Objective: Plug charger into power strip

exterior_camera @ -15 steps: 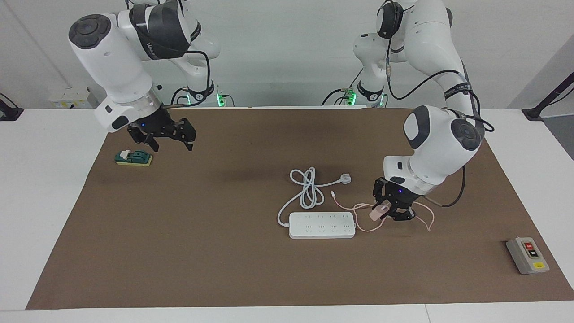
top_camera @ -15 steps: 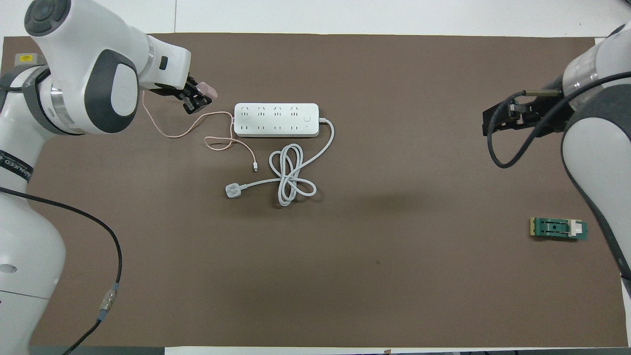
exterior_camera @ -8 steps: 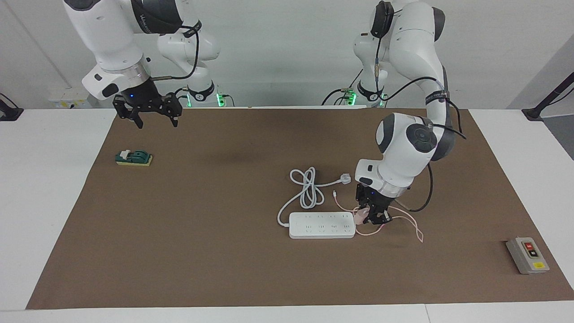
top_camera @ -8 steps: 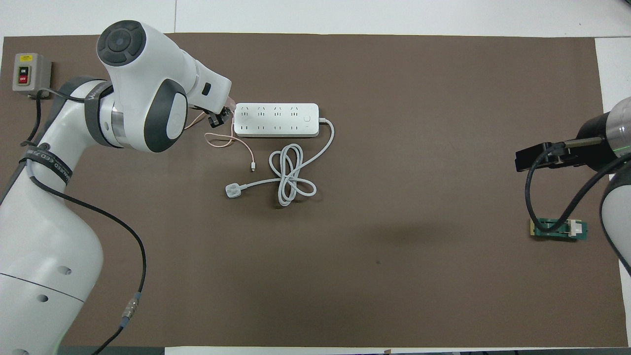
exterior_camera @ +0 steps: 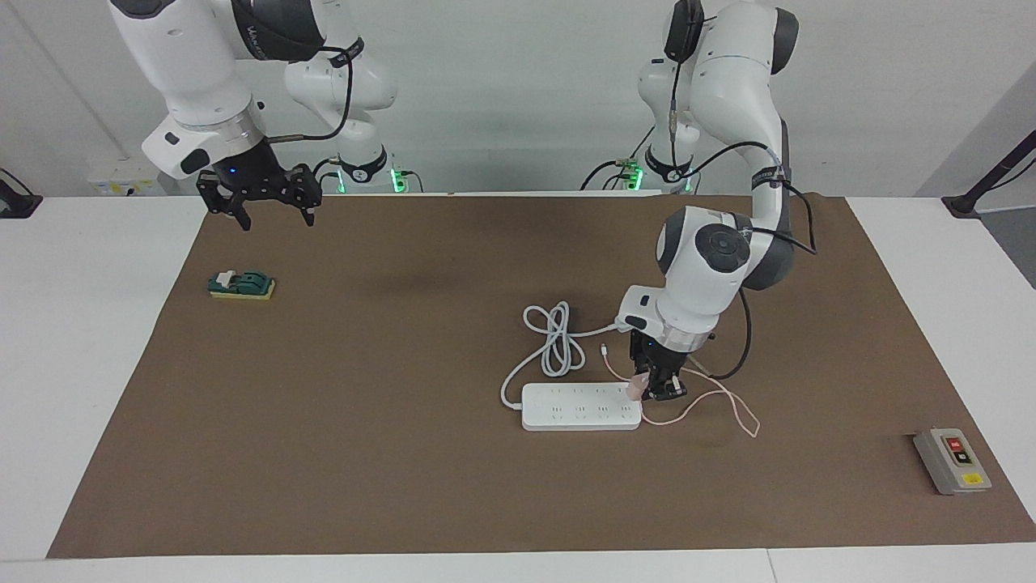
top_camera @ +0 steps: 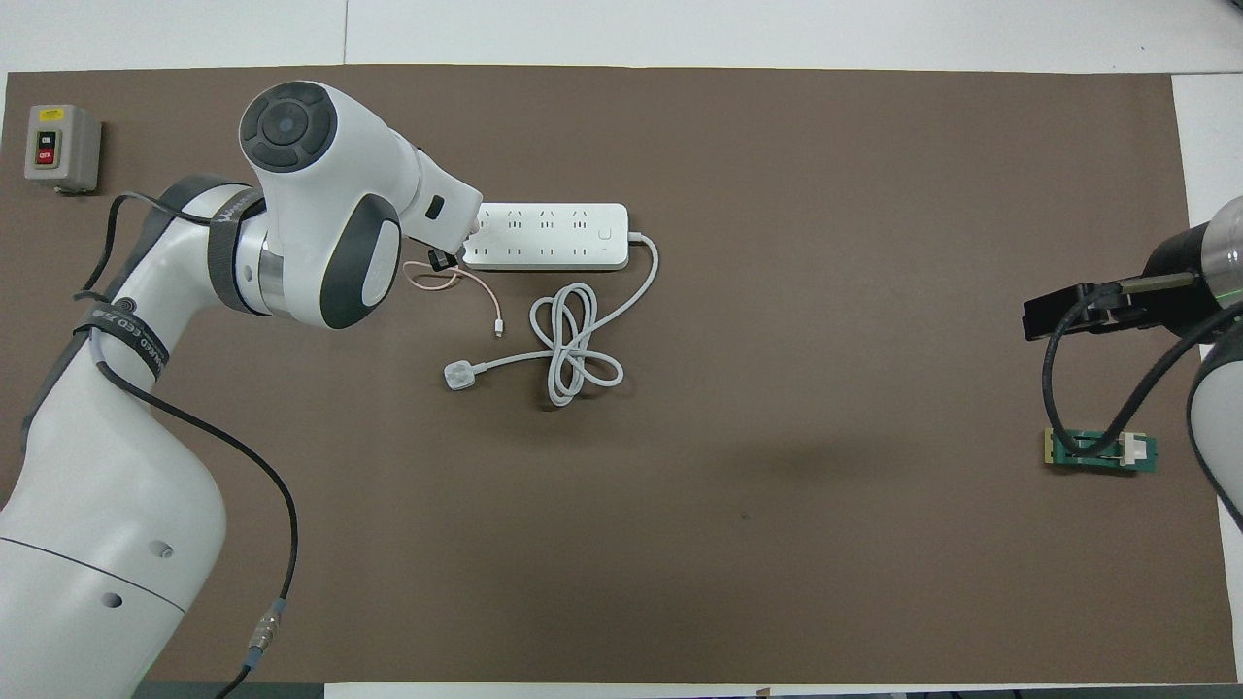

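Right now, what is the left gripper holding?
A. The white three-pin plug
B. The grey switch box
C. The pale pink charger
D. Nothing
C: in the facing view the left gripper is shut on the pale pink charger, over the end of the power strip toward the left arm's end of the table; the white three-pin plug and the grey switch box lie apart on the table.

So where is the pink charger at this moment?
In the facing view the charger is held in the left tool, over the end of the power strip toward the left arm's end of the table.
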You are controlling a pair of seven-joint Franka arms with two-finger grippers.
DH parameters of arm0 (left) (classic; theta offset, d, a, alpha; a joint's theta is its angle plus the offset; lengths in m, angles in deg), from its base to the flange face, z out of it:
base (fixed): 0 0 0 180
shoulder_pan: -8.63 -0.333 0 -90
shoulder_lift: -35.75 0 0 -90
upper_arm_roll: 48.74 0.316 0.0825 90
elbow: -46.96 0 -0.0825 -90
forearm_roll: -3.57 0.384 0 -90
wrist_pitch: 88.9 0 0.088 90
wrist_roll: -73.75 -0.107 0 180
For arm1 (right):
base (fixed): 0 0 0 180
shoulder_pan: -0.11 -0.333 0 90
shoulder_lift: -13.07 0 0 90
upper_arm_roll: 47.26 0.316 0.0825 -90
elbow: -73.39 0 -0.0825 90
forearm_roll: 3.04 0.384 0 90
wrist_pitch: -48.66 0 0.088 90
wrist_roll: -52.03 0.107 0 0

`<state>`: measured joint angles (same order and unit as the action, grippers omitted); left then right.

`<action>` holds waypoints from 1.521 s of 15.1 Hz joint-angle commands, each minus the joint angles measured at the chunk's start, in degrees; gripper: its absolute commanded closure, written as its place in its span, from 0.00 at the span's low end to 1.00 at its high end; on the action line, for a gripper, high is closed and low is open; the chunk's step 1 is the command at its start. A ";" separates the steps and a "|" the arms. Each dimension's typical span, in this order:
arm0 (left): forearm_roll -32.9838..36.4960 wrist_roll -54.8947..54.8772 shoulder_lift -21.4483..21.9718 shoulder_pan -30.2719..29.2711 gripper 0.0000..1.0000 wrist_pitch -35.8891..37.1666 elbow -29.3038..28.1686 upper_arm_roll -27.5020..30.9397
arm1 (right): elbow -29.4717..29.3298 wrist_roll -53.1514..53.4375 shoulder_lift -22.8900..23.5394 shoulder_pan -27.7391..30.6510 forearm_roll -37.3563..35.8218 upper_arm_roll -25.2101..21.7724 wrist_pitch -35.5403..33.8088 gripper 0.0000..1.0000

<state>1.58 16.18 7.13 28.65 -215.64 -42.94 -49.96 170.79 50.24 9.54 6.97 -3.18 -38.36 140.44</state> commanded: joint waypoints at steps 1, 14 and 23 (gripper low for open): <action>3.91 -0.53 2.43 0.82 1.00 -3.59 -3.88 0.70 | -1.69 0.99 1.94 -1.31 -0.91 -1.51 -0.82 0.00; 4.01 -3.34 3.48 2.66 1.00 -7.91 -7.83 0.70 | -1.61 3.19 0.98 -4.05 -0.30 -3.45 -0.91 0.00; 5.15 -5.36 4.36 2.31 1.00 -10.45 -10.82 0.70 | -1.60 3.10 0.98 -3.78 -0.30 -3.45 -0.90 0.00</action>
<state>5.58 11.52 8.66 30.74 -223.41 -49.35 -49.47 169.30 52.34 10.91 2.99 -3.19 -41.95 140.45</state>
